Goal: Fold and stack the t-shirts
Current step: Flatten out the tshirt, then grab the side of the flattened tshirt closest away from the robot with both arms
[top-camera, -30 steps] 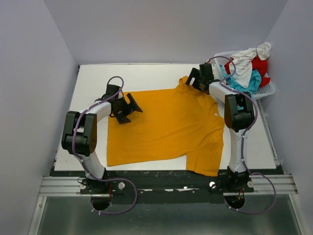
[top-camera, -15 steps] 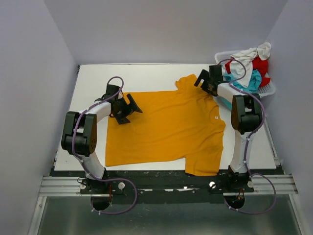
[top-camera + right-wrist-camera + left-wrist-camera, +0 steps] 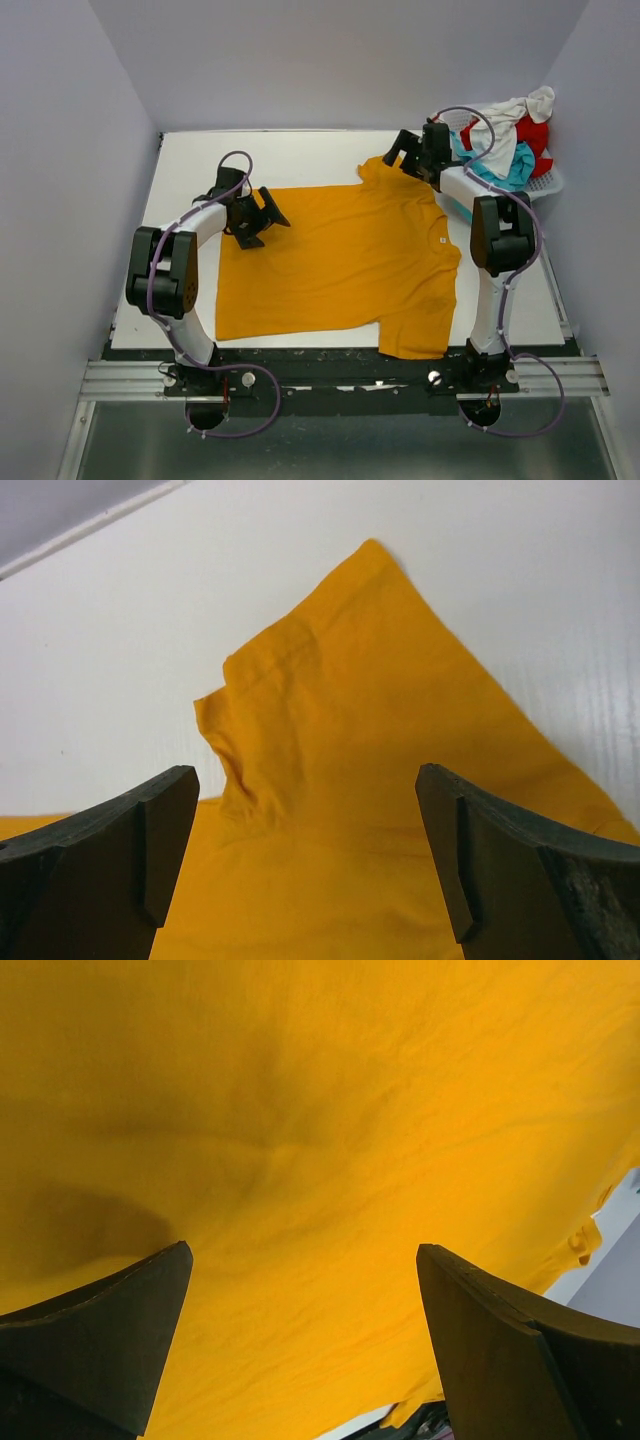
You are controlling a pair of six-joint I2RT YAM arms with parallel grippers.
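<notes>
Over the mustard-orange t-shirt (image 3: 340, 260) spread on the table (image 3: 300, 150), your left gripper (image 3: 262, 215) and right gripper (image 3: 398, 156) both gape wide, holding nothing; the right has risen since a moment ago.

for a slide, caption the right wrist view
Open right gripper above a rumpled sleeve of the mustard-orange t-shirt on the white table.

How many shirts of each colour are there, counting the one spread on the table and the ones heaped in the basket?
Mustard-orange t-shirt, flat on the table: 1
White t-shirt, in the basket: 1
Red t-shirt, in the basket: 1
Turquoise t-shirt, in the basket: 1
Total: 4, as far as the heap shows
</notes>
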